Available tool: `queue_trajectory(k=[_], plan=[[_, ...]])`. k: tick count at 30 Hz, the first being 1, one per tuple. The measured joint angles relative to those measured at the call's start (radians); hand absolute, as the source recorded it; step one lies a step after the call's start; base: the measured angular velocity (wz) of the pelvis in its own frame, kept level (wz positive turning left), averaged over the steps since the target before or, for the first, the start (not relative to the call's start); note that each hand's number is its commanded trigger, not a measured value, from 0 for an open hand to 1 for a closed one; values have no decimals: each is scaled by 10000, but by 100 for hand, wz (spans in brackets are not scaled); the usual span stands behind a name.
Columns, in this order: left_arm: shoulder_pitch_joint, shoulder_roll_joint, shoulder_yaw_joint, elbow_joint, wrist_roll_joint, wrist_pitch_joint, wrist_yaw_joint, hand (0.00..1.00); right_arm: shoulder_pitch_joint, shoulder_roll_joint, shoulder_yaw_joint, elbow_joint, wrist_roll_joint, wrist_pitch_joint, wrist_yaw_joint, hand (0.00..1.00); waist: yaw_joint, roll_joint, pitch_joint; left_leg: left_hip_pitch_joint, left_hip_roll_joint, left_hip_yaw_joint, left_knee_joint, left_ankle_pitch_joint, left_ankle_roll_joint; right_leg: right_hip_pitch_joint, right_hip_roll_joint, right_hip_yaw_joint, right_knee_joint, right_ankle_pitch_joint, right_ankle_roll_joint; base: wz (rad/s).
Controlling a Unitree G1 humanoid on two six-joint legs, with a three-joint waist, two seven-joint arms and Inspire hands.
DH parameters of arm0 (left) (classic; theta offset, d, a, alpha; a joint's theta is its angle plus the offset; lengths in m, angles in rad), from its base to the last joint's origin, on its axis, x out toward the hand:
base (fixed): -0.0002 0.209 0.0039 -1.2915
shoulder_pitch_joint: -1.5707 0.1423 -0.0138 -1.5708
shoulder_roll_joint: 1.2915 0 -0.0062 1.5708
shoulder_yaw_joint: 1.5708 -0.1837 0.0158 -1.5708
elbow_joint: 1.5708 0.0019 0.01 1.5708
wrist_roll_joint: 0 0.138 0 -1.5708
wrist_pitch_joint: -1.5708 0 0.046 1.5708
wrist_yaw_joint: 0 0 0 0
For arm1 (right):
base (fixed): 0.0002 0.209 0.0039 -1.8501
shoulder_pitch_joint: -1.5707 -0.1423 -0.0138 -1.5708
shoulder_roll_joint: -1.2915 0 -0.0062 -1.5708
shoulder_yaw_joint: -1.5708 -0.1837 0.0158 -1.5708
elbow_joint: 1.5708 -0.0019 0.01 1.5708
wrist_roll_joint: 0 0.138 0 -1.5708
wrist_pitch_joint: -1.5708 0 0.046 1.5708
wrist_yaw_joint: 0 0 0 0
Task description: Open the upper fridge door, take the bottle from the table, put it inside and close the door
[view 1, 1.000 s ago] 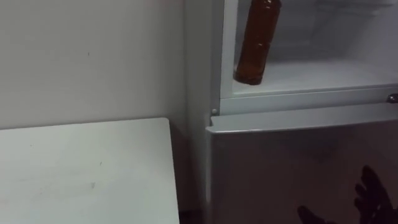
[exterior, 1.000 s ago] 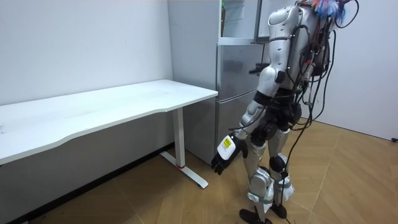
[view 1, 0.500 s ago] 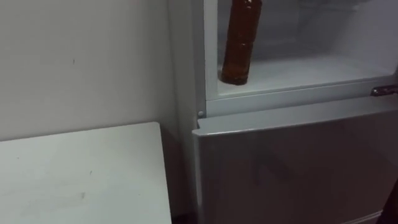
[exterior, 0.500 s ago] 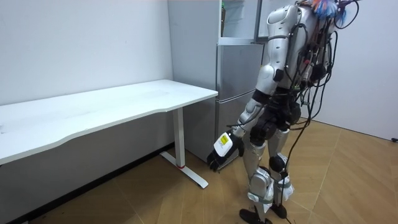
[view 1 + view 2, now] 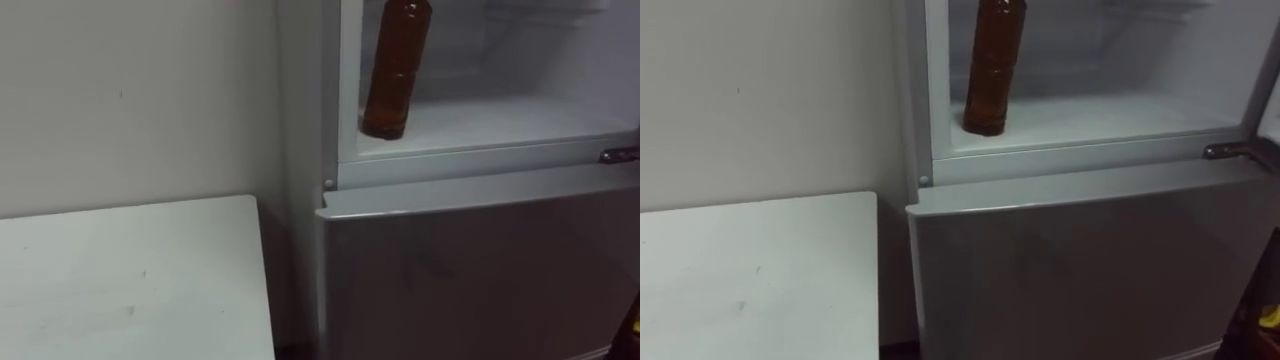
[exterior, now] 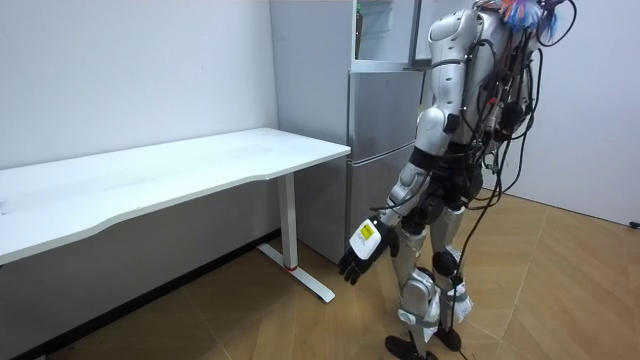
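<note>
Bottle point(image 5: 396, 70): standing upright in upper fridge point(image 5: 520, 115), at shelf's front-left edge; open room spreading to its right.
L hand point(image 6: 362, 248): hanging low before fridge, fingers loosely spread, gripping nothing.

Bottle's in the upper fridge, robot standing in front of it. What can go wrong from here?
1. The tall brown bottle stands upright close to the front edge of the white shelf, beside the left wall. A door swung shut hard, or a bump to the silver fridge, might tip it out.
2. The upper compartment is open. If the door is left that way, the job is likely unfinished.
</note>
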Motion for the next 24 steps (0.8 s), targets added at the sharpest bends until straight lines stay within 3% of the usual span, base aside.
queue_trajectory(k=[12,18,24], plan=[[51,70,798,-174,-1,-181,6,0,-129,-199,-2027,-601,1173,-29,-1212,0,-198,-110,-50,150,-11,12,-130,1,-9,-1,17,90,49,-21,-22,-5],[97,117,1344,-349,-17,-187,-84,0,-73,-383,-3203,-2086,2118,-47,-2339,0,-456,-403,-2,158,-24,14,-170,3,-16,-47,6,111,199,-143,-32,1],[80,205,1501,-423,16,-320,-180,0,-257,-743,-4212,-3289,2170,-439,-3158,0,-605,-577,8,153,-43,-8,-180,1,-17,-45,22,90,147,-144,-28,0]])
